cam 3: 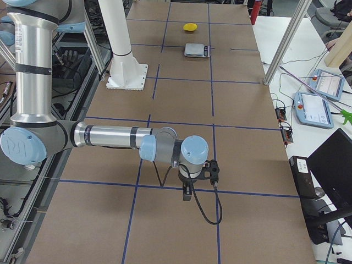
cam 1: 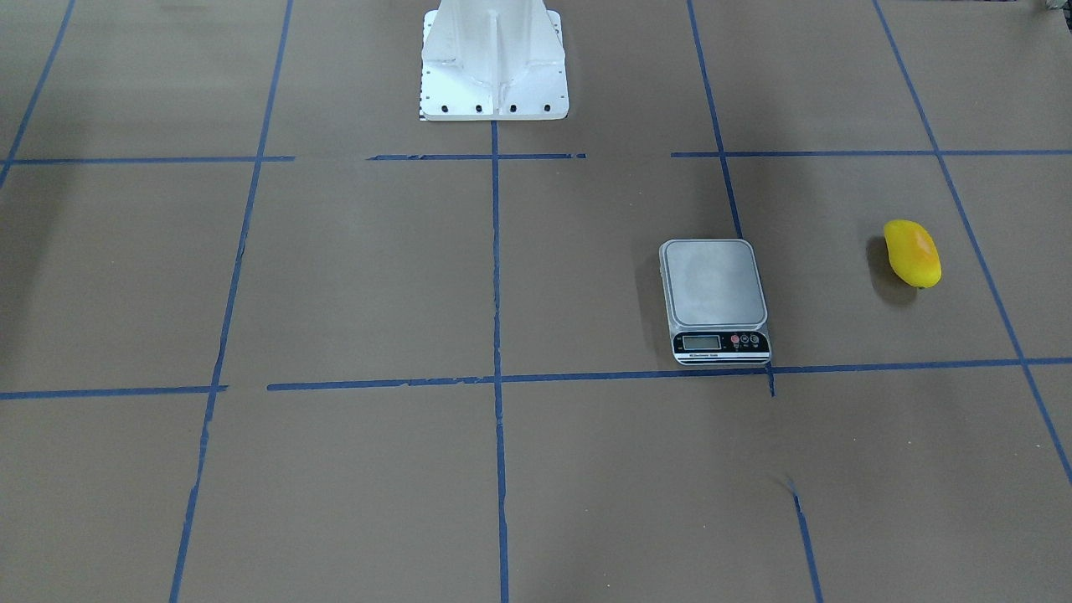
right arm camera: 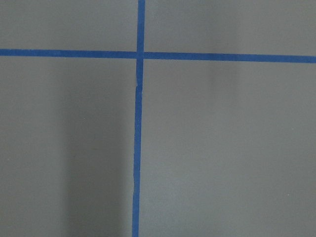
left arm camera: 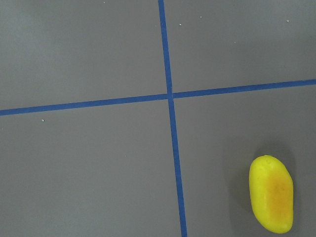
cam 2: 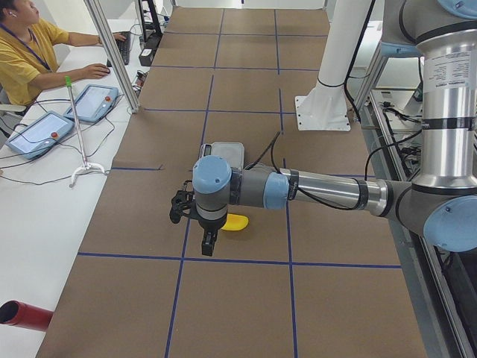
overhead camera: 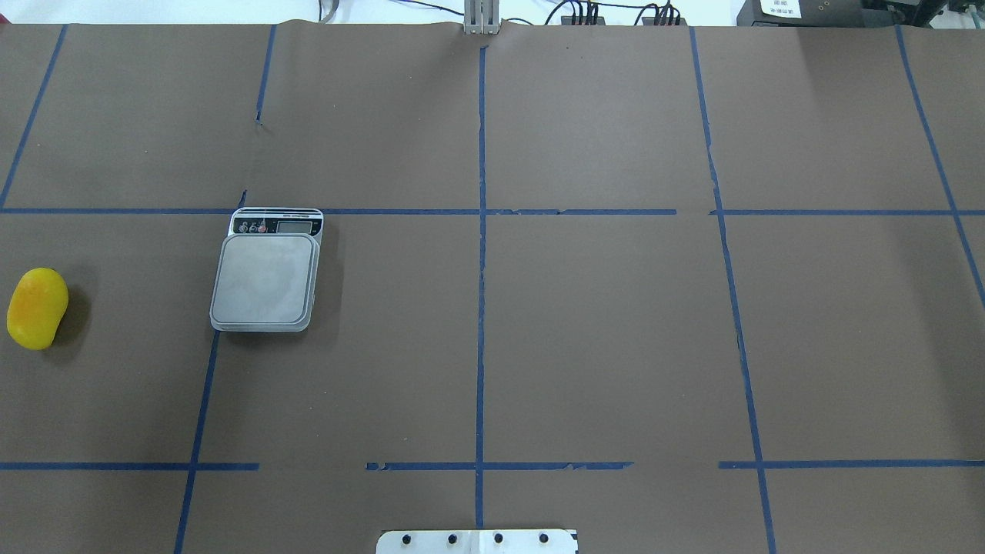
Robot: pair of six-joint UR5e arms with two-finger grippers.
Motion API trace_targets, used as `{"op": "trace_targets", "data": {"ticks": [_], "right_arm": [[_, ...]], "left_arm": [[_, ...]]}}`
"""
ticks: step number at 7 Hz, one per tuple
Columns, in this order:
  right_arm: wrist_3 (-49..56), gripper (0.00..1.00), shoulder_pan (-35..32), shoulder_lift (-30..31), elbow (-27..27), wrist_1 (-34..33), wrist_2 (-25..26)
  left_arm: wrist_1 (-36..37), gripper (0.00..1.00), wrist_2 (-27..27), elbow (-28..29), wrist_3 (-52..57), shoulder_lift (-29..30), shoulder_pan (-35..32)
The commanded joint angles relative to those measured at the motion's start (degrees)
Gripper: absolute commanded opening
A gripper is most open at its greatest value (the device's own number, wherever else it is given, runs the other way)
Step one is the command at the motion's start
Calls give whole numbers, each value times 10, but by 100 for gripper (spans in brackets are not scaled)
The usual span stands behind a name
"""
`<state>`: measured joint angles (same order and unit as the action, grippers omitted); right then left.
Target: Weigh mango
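Brown taped table (overhead camera: 600,331): scale (overhead camera: 265,278), mango (overhead camera: 37,308) apart.

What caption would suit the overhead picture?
A yellow mango lies on the table, apart from the empty kitchen scale.

mango in plain view; scale display (cam 1: 702,342) too small to read

Open table (overhead camera: 616,346) lies all round the mango (overhead camera: 37,308). The scale (overhead camera: 265,278) stands well apart, its platform uncovered.
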<state>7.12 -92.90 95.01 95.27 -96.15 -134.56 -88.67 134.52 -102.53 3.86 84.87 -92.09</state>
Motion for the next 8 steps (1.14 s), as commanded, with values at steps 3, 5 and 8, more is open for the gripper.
{"op": "trace_targets", "data": {"ticks": [3,5,8], "right_arm": [[0,100,0,0,0,0,0],[-1,100,0,0,0,0,0],[0,100,0,0,0,0,0]], "left_arm": [[-132,100,1,24,-110,-4,115],[-252,100,-10,29,-291,-8,244],[-294,100,-66,64,-378,-16,298]]}}
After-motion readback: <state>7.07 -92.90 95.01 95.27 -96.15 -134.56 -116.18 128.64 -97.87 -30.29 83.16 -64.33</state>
